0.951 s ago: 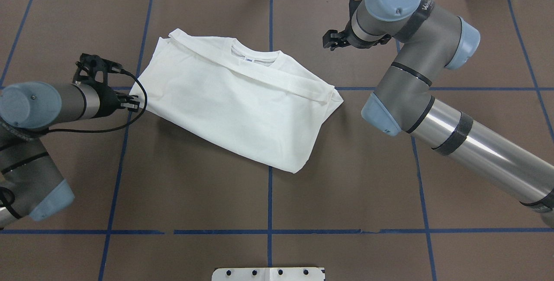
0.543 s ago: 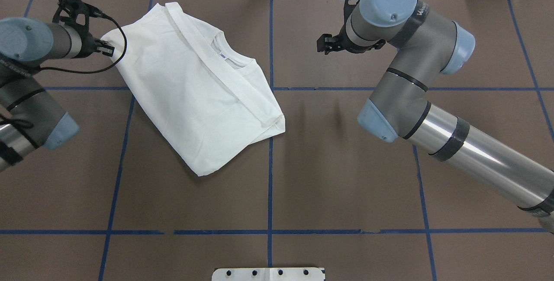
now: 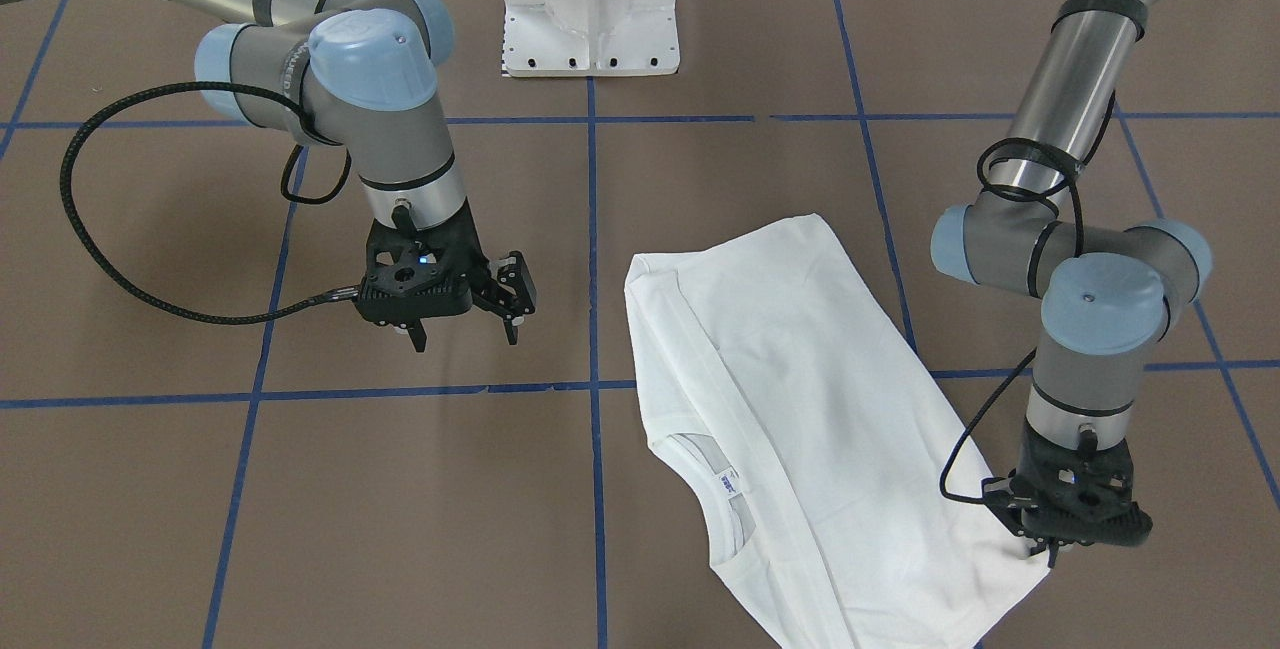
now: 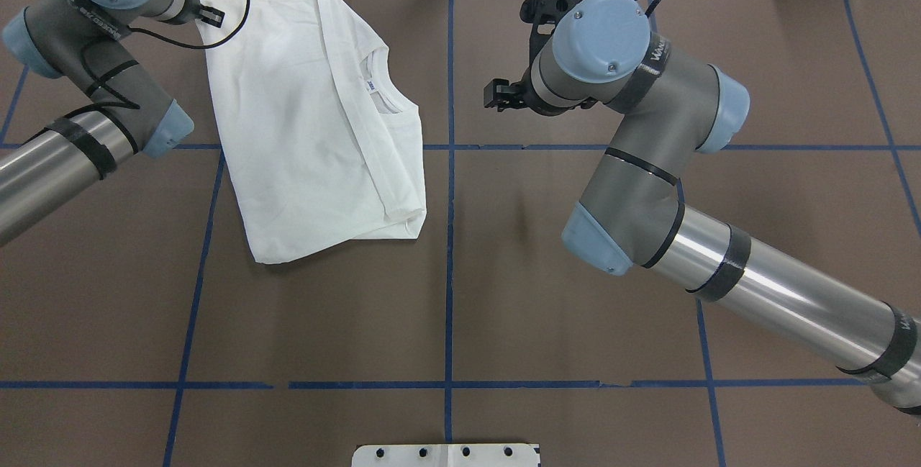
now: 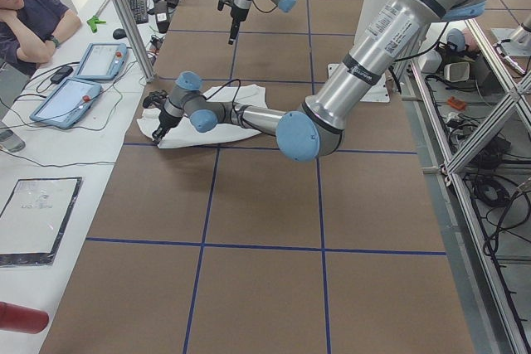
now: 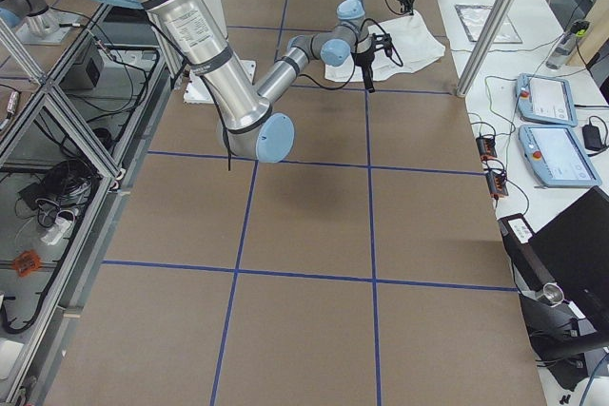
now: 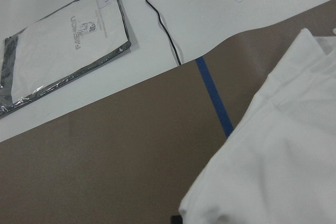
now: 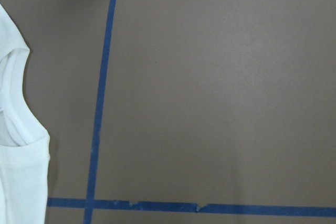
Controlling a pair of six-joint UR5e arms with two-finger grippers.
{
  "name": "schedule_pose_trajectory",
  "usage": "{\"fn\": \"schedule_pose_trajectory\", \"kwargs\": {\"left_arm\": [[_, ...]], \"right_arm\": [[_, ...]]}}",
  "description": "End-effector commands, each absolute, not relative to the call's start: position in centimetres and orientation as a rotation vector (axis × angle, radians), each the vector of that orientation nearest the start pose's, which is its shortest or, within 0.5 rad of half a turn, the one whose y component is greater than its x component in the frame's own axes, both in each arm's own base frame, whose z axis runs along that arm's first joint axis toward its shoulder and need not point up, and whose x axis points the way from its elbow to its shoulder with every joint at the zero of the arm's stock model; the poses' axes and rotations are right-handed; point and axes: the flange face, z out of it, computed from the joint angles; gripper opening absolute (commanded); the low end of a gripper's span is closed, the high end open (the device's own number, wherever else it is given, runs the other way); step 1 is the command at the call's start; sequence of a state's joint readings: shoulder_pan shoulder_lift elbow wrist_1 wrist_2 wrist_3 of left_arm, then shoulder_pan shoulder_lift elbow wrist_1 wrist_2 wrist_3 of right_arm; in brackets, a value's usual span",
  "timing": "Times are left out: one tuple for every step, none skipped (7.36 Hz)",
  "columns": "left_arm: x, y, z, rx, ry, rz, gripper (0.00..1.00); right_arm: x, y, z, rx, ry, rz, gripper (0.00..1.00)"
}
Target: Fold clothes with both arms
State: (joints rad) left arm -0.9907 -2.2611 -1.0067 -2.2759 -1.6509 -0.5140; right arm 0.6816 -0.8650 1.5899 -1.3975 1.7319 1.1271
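T-shirt [image 4: 302,136] lies on the counter [image 4: 561,323], wholly on the left-arm side of the centre tape line [image 4: 449,273]. Its long axis runs alongside that line, collar edge facing it. Left gripper [image 4: 210,18] pinches the shirt corner farthest from the line. Right gripper [image 4: 496,101], spread and empty, hovers just across the line; I judge it nearer the collar edge. A second ago the shirt lay slanted across the line; it has swung clear.

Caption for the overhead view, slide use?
Left gripper grips a corner of the folded white T-shirt; right gripper hovers open and empty beside it.
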Motion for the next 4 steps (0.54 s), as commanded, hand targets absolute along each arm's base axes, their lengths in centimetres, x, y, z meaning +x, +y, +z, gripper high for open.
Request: {"fn": "schedule_pose_trajectory", "kwargs": {"left_arm": [[32.3,-72.1,41.8,0.673,0.58,0.136,1.0],[31.3,-70.6,42.2,0.668,0.625,0.153,1.0],[30.3,-69.2,42.1,0.684,0.636,0.153,1.0],[29.6,-68.3,42.1,0.693,0.643,0.148,1.0]], "right_arm": [[-51.2,-53.1,17.6,0.305,-0.875,0.25,1.0],[-54.5,-53.3,15.5,0.273,-0.879,0.345,1.0],[-58.0,-52.3,13.3,0.233,-0.889,0.426,0.98],[-60.6,-50.3,12.7,0.181,-0.897,0.514,0.94]]}}
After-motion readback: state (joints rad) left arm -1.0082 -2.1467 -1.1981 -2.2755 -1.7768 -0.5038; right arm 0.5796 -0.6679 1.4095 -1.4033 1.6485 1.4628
